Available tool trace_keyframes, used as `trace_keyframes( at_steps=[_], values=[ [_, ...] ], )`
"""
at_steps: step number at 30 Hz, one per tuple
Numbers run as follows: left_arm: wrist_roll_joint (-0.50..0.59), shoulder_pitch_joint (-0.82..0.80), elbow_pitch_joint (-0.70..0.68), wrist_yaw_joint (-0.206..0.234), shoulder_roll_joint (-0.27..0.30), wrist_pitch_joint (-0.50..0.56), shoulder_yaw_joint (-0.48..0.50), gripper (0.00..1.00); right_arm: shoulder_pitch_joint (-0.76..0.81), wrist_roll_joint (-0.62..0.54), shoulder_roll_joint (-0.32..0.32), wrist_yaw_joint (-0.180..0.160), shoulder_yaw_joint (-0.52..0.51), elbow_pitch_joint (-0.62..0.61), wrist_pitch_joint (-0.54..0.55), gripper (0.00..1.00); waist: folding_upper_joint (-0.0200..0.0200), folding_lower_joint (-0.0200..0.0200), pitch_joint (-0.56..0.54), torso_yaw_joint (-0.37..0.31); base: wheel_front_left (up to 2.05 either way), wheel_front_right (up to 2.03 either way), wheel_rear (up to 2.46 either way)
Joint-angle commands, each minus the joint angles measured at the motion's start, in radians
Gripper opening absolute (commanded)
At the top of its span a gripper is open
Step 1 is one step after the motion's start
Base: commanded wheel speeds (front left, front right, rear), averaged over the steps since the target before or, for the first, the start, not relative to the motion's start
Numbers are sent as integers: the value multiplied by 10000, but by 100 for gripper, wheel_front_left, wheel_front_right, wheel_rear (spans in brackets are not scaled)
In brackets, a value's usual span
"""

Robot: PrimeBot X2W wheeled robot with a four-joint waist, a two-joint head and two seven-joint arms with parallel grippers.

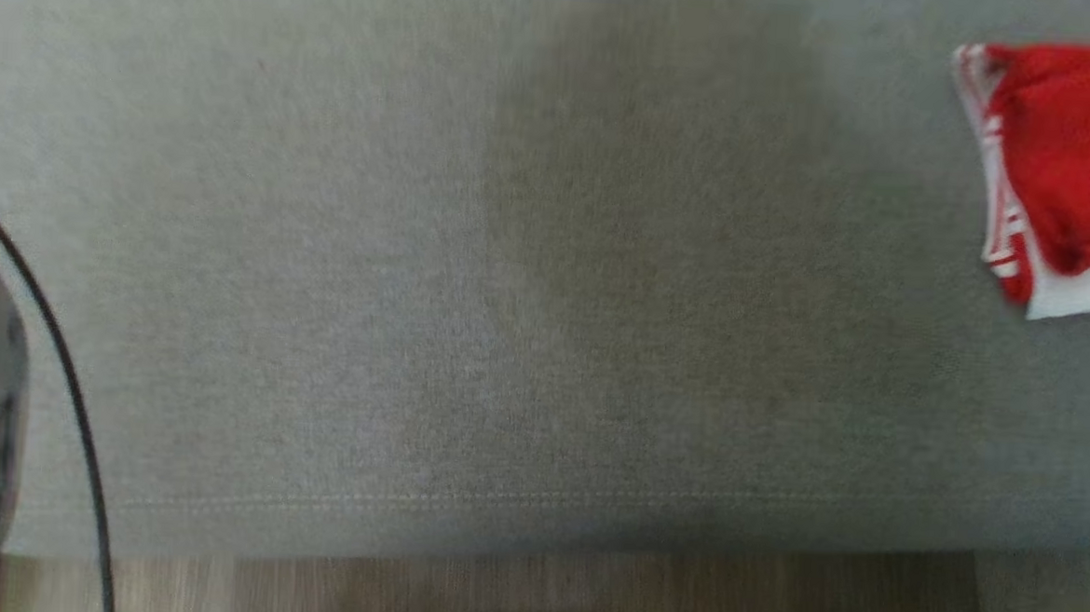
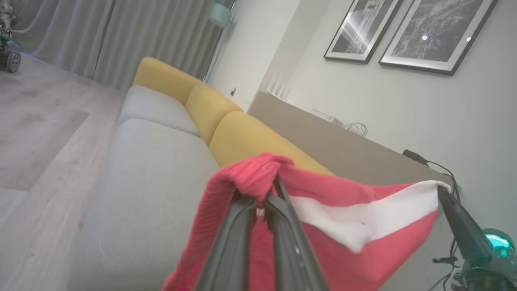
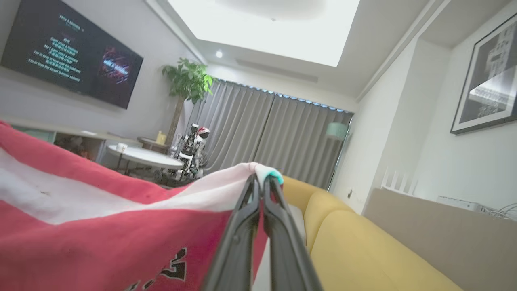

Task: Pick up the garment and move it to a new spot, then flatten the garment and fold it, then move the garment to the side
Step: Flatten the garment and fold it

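Our left hand (image 2: 264,198) is pressed together on a red fold of the garment (image 2: 323,190), and our right hand (image 3: 260,180) pinches its white corner. The garment hangs stretched between them in the air, above the grey sofa (image 2: 153,173). To move it well, we judge both hands should travel together, hold the cloth taut, and lower it flat onto the seat.

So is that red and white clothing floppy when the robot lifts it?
Probably floppy: the red and white garment sags between the left claw and right claw. Likely light, since two small pinches hold it. Its knit looks grippy, not slippery.
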Motion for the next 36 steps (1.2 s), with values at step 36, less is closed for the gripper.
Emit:
trace_keyframes(
  at_steps=[36],
  values=[
    [-1288, 5826, 2359, -1313, 955, -4175, -6138, 0, 5301, 906, -209, -4, 433, 6302, -1390, 0, 0, -1, -1243, 965, 0, 0, 0]
  ],
)
